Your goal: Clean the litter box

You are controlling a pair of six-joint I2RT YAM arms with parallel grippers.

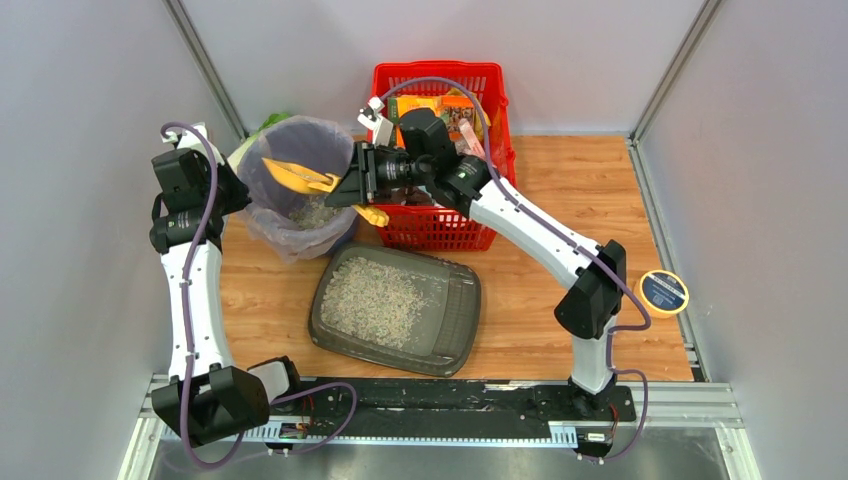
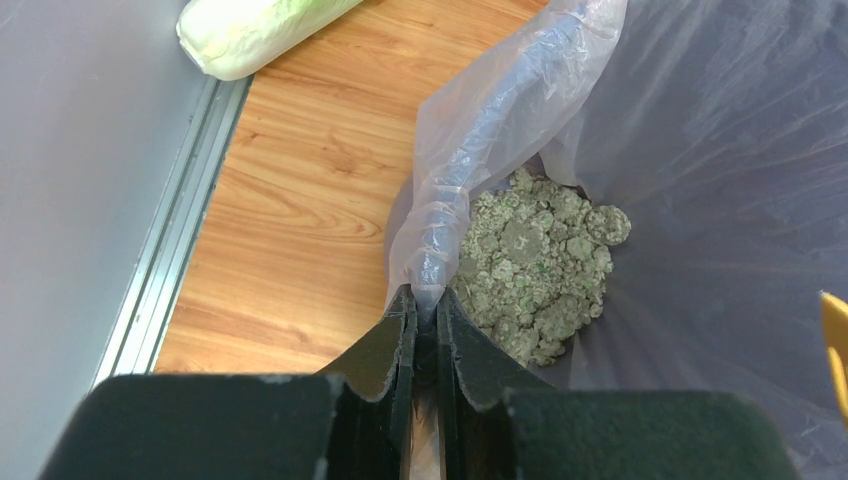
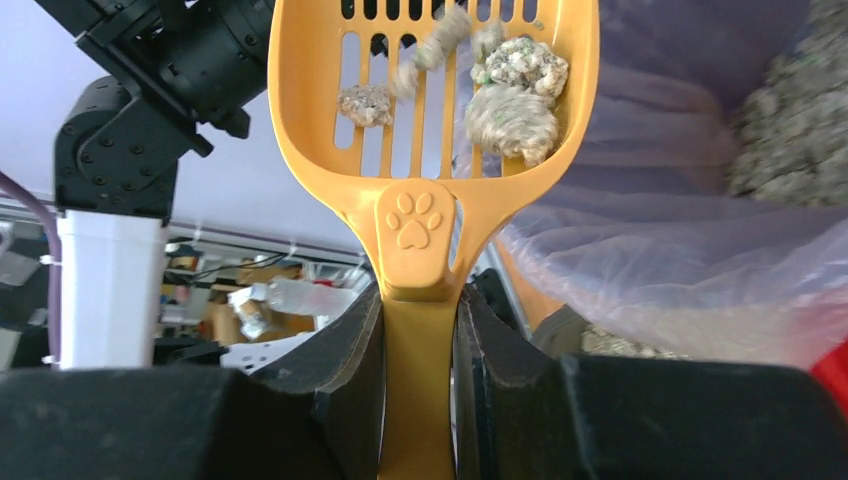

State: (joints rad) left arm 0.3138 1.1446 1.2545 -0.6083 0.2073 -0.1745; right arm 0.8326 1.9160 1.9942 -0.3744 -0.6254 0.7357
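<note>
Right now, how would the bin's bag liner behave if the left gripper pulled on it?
Probably floppy: the bag liner is thin, wrinkled film, bunched where the left gripper pinches it. Likely light, too, with only a small pile of clumps at the bottom.

The litter scoop (image 3: 420, 215) is orange-yellow with a paw print. The litter box (image 1: 462, 330) is dark grey, its litter (image 1: 375, 295) pale grey. The mesh basket (image 1: 440, 228) is red, the bin bag (image 2: 720, 150) pale lilac.

Right end effector (image 1: 341, 188) holds yellow scoop (image 1: 295, 176) over bag-lined bin (image 1: 272, 226).
</note>
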